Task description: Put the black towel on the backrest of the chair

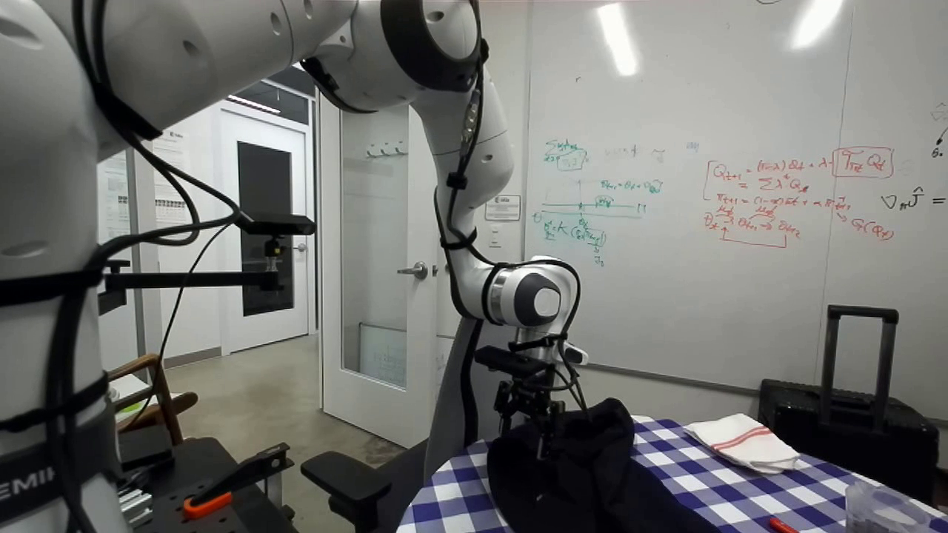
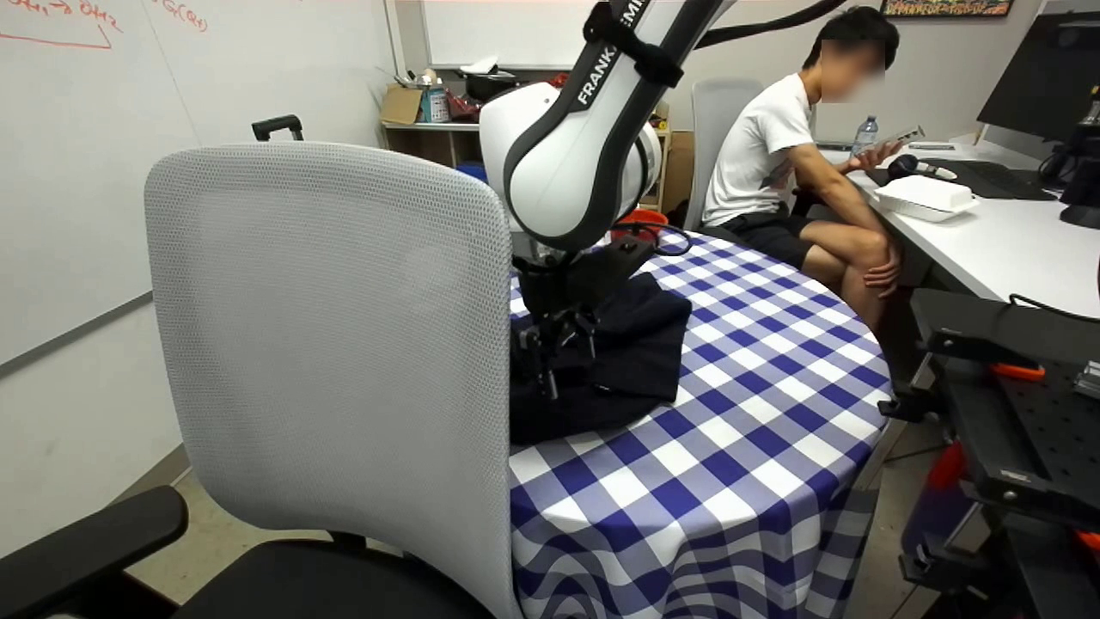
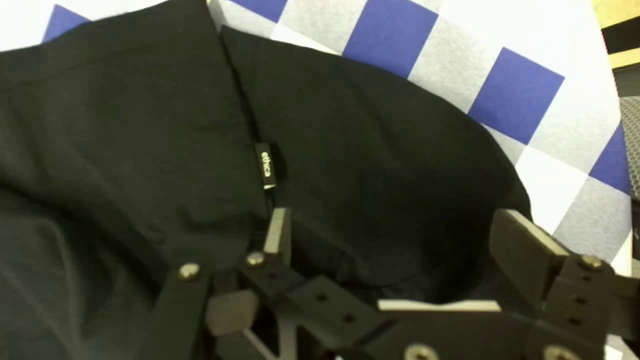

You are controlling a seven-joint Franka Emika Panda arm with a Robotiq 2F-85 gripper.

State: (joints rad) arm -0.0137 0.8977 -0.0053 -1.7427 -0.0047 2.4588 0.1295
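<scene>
1. Leftmost in an exterior view stands the grey chair (image 2: 335, 387), its tall backrest (image 2: 326, 284) upright with nothing draped over it.
2. Just right of it, the claw (image 3: 393, 220) points down over the black towel (image 2: 640, 348), jaws spread wide, grasping nothing; whether its tips touch, I cannot tell.
3. The towel lies crumpled on the bench (image 2: 773, 344), partly hidden by the backrest. It should prove soft, limp, fairly light and hard to damage; its matt look suggests the pads (image 3: 520, 250) will hold without slipping. The flat layer below may offer little to pinch; a raised fold near the middle seems the better hold, so both ends hang.
4. Farther right, the bench shows its round edge under a blue-and-white checked cloth (image 2: 687, 533), which could get nipped too. A striped white napkin (image 1: 744, 443) lies folded on it, right of the towel in an exterior view.
5. Beyond, a man (image 2: 769, 163) sits turned toward the white desk (image 2: 1040, 249) at far right.
</scene>
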